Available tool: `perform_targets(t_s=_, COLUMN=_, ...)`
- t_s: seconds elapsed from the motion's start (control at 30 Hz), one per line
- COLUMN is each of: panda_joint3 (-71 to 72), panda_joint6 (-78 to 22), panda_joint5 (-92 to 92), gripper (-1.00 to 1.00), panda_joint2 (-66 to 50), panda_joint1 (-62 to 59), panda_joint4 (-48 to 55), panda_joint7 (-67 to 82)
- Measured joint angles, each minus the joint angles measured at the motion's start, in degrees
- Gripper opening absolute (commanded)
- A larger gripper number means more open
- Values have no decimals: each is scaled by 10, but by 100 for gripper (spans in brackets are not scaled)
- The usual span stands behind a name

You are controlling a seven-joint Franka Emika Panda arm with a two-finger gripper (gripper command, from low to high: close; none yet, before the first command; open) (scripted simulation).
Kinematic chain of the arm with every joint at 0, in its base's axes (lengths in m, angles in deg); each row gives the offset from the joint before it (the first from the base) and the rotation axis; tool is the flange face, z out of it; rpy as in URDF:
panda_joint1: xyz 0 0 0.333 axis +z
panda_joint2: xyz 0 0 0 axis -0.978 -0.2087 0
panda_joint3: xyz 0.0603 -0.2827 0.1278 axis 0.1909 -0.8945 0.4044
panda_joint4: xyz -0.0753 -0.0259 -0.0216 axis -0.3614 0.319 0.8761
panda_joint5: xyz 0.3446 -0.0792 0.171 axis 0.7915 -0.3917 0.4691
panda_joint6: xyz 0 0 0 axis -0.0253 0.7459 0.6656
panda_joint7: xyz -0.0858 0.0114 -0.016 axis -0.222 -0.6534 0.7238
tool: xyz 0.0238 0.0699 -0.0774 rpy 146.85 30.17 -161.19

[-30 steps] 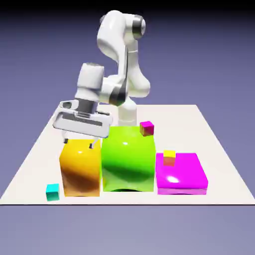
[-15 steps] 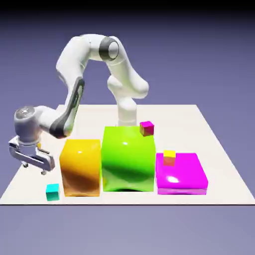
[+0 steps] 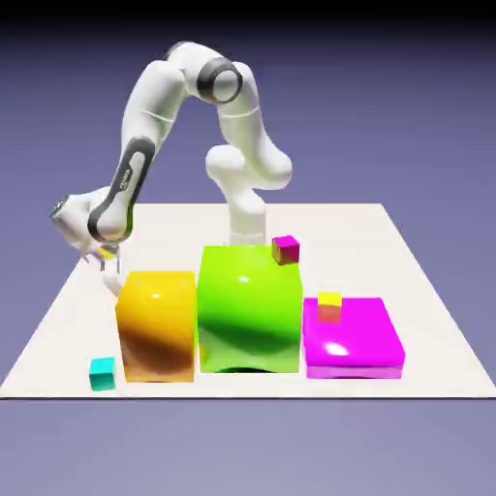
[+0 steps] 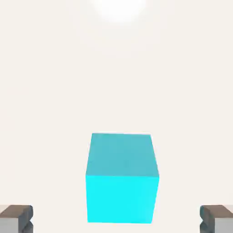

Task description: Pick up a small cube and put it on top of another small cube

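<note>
Pale tabletop (image 3: 339, 228) surrounds my open gripper (image 4: 116, 219) and the cyan cube (image 4: 122, 182); the orange block (image 3: 157, 329) stands beside the green block (image 3: 250, 310).

Fingers (image 4: 16, 216) cropped by hand view's edges

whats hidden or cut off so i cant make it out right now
- fingertips of the tool: hand view, cut off by the bottom edge
- table behind the green block: exterior view, hidden by that block
- underside of the cyan cube: hand view, hidden by the cube itself
- far side of the orange block: exterior view, hidden by its front
</note>
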Motion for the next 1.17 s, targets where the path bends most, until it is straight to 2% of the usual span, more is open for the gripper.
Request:
perform_targets(t_s=0.07, panda_joint3=29, panda_joint6=43, panda_joint5=43, gripper=0, panda_joint2=-41, panda_joint1=-10, panda_joint4=-11, panda_joint7=29)
perform_targets(t_s=0.1, panda_joint3=41, panda_joint6=60, panda_joint5=61, gripper=-100, panda_joint2=-58, panda_joint1=-14, panda_joint4=-15, panda_joint7=41)
perform_targets(t_s=0.17, panda_joint3=41, panda_joint6=60, panda_joint5=61, gripper=-100, panda_joint2=-58, panda_joint1=-14, panda_joint4=-15, panda_joint7=41)
perform_targets(t_s=0.3, panda_joint3=-11, panda_joint6=-22, panda_joint5=-19, gripper=-100, panda_joint2=19, panda_joint1=3, panda_joint4=10, panda_joint7=-18)
perform_targets(t_s=0.9, panda_joint3=341, panda_joint6=-83, panda_joint5=17, gripper=-100, panda_joint2=-126, panda_joint1=-208, panda_joint4=383, panda_joint7=-437)
perform_targets(t_s=0.97, panda_joint3=343, panda_joint6=-84, panda_joint5=18, gripper=-100, panda_joint2=-127, panda_joint1=-209, panda_joint4=385, panda_joint7=-439)
perform_targets(t_s=1.07, panda_joint3=356, panda_joint6=-9, panda_joint5=37, gripper=-100, panda_joint2=-175, panda_joint1=-195, panda_joint4=361, panda_joint7=-420)
perform_targets(t_s=1.1, panda_joint3=356, panda_joint6=-9, panda_joint5=37, gripper=100, panda_joint2=-175, panda_joint1=-195, panda_joint4=361, panda_joint7=-420)
perform_targets(t_s=1.17, panda_joint3=356, panda_joint6=-9, panda_joint5=35, gripper=100, panda_joint2=-175, panda_joint1=-195, panda_joint4=361, panda_joint7=-421)
